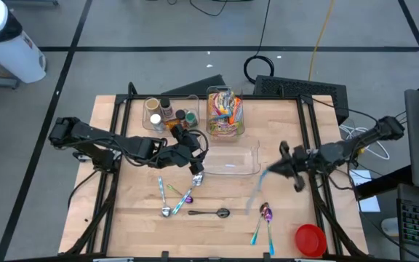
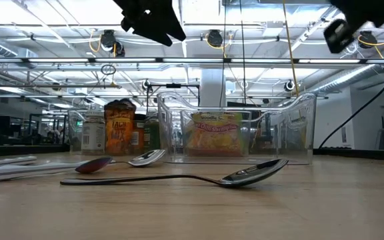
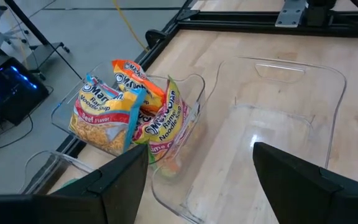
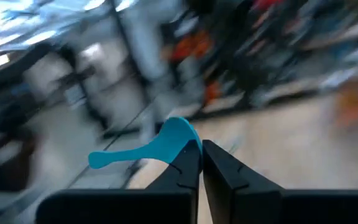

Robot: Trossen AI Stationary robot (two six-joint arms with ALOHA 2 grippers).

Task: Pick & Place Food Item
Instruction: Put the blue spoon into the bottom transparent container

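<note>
Blue spoon [image 4: 148, 147] pinched in the right gripper [image 4: 201, 163], fingers clamped tight on its handle, lifted off the table right of the empty tray [image 1: 231, 159]. Probably cutlery being cleared, not the food. The noodle packs [image 3: 126, 115] stand upright in the bin [image 3: 194, 93] behind the tray. The left gripper [image 3: 201, 180] hovers above the tray with fingers wide and empty, aimed at those packs, ready for a pick.

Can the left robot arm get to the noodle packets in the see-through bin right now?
Probably yes. The left gripper is open and holds nothing, and it hangs close to the clear bin of ramen packets. The bin has no lid and the packets stick out, so nothing seems to block it.
</note>
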